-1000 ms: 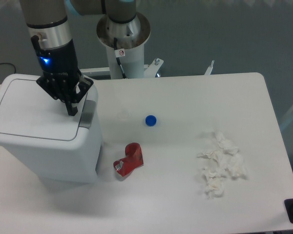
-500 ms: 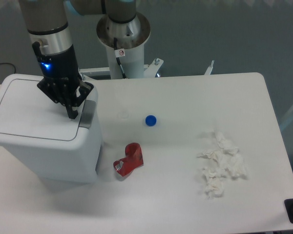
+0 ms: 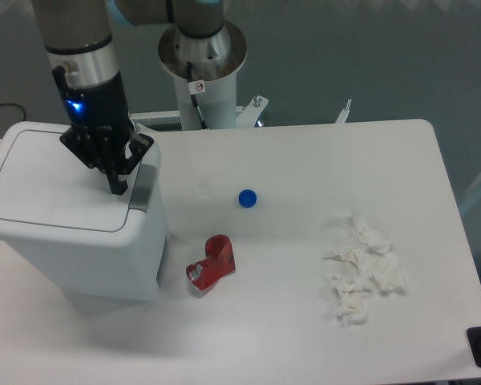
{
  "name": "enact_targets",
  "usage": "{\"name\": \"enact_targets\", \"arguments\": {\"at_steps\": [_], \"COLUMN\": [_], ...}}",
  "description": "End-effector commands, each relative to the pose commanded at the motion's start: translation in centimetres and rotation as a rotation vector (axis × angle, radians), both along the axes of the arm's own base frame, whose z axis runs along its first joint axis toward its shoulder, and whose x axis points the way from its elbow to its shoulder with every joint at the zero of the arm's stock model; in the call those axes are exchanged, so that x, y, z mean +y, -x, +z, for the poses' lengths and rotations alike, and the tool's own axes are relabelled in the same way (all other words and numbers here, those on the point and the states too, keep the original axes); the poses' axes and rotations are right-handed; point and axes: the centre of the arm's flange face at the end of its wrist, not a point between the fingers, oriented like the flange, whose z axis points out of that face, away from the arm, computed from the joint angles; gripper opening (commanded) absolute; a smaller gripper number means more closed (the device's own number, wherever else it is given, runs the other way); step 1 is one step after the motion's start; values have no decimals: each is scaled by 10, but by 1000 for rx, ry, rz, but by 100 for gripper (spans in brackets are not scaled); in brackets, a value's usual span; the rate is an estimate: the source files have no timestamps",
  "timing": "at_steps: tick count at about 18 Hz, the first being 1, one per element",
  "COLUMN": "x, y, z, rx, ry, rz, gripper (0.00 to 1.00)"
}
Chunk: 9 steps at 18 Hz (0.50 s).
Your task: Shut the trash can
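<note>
Jaws [image 3: 118, 189] unmoved atop trash can [image 3: 64, 216]

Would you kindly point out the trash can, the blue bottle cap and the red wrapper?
trash can [image 3: 52, 188]: fixed camera, flat lid.
blue bottle cap [image 3: 247, 197]: fixed camera, top face.
red wrapper [image 3: 214, 261]: fixed camera, crumpled middle.

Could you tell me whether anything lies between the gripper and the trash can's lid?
Nothing visible does. The gripper is right over the flat lid of the trash can, its fingers together near the grey tab.
</note>
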Motion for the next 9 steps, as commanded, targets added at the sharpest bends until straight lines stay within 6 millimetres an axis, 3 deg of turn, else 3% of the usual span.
{"name": "enact_targets", "arguments": {"at_steps": [1, 3, 9], "x": [-2, -14, -43], "y": [7, 46, 195], "z": [2, 0, -54], "rx": [15, 44, 73], "ry": [5, 30, 164], "rz": [13, 37, 6], "gripper": [100, 100, 100]}}
